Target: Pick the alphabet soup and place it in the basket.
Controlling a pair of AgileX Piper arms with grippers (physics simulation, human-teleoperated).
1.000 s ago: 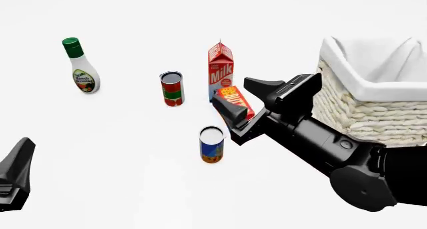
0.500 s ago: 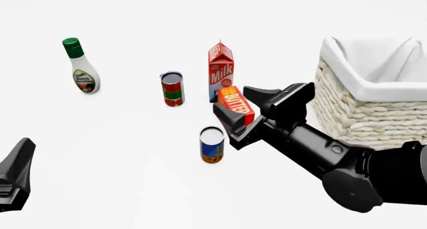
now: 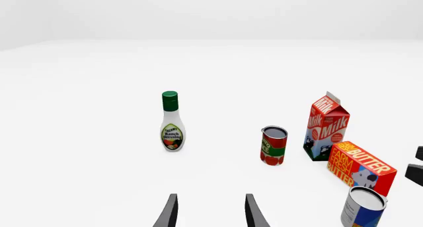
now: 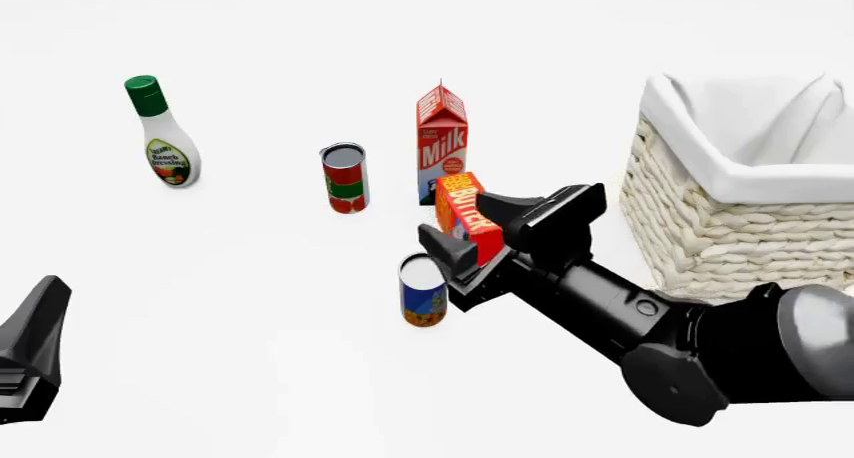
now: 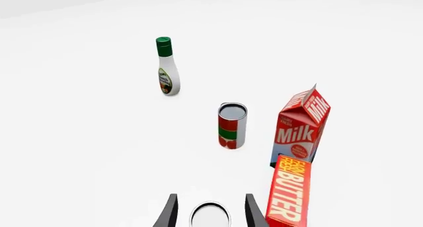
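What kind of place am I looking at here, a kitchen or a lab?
Neither, probably: a computer-simulated tabletop. The plain white table has no visible edges or room, and groceries like the milk carton and ranch dressing bottle look rendered.

Two cans stand on the table (image 4: 267, 378): one alphabet soup (image 4: 424, 290) at centre frame and one red-and-green can (image 4: 344, 178) above and left of it. There is one dressing bottle (image 4: 162, 133) at upper left, one milk carton (image 4: 442, 141), one butter box (image 4: 469, 214), and one basket (image 4: 747, 193) at right. Two grippers show: the right gripper (image 4: 470, 224) and the left gripper (image 4: 34, 348).
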